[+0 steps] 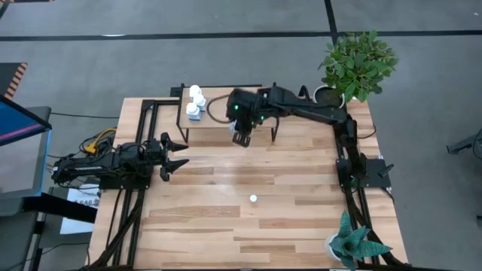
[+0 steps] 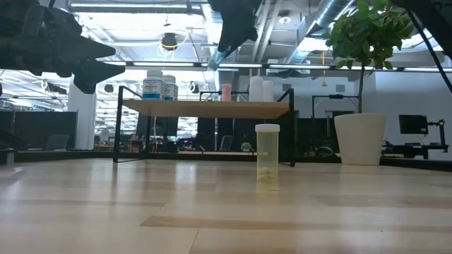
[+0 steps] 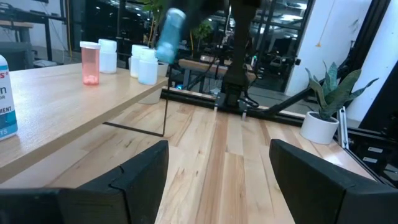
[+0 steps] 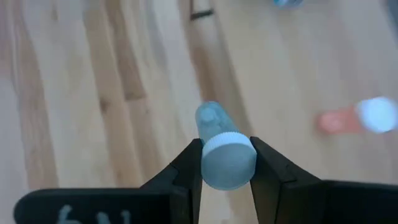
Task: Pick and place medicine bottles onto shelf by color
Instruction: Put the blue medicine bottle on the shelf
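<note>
The right gripper (image 4: 227,163), clamped on a pale-blue bottle (image 4: 222,152) above the shelf (image 1: 218,124) at 12 o'clock, may drop it tilted, toppling the bottles (image 1: 196,102) there; the left gripper (image 1: 178,154) waits open at 9 o'clock.

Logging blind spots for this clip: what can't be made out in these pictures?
- High view: the right tool hides most of its pale-blue bottle; only the wrist views show it clamped.
- Low view: the shelf is seen edge-on, so bottle spacing cannot be judged.
- Left wrist view: the large labelled bottle is cut off by the edge.
- Right wrist view: the orange bottle is blurred.
- High view: the lone bottle on the table is too small to identify.
</note>
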